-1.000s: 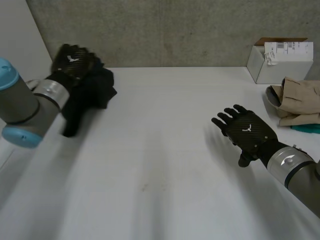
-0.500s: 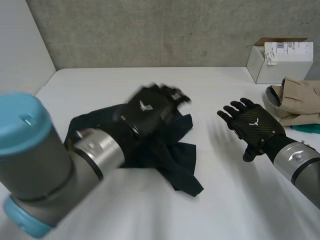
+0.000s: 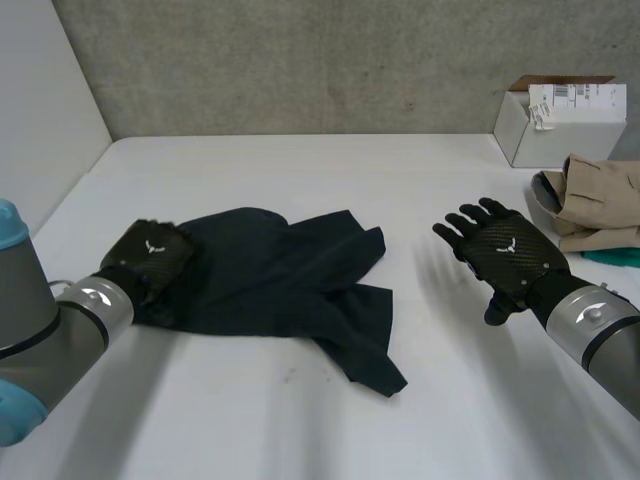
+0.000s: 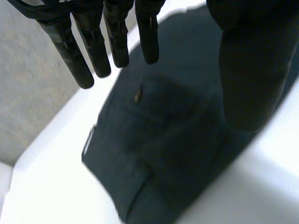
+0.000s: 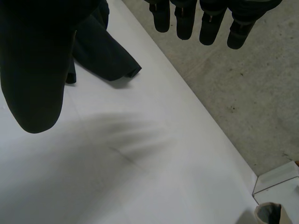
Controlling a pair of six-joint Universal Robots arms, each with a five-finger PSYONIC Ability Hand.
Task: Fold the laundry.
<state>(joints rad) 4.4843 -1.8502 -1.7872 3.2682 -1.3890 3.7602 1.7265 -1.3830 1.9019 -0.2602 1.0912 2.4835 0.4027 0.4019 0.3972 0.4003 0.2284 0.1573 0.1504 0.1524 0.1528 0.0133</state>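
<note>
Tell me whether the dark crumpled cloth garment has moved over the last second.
Yes. The dark garment has moved from the far left toward the middle of the table.

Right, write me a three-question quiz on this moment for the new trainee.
1. True or false: the right hand rests on the dark garment.
2. Where on the dark garment is the left hand? A: its middle. B: the end nearest the left arm. C: the corner toward the right hand.
3. Fill in: the heap of cloth next to the white box is ____ in colour.

Key: 1 false, the hand is apart from it, open over bare table. 2 B. 3 beige.
</note>
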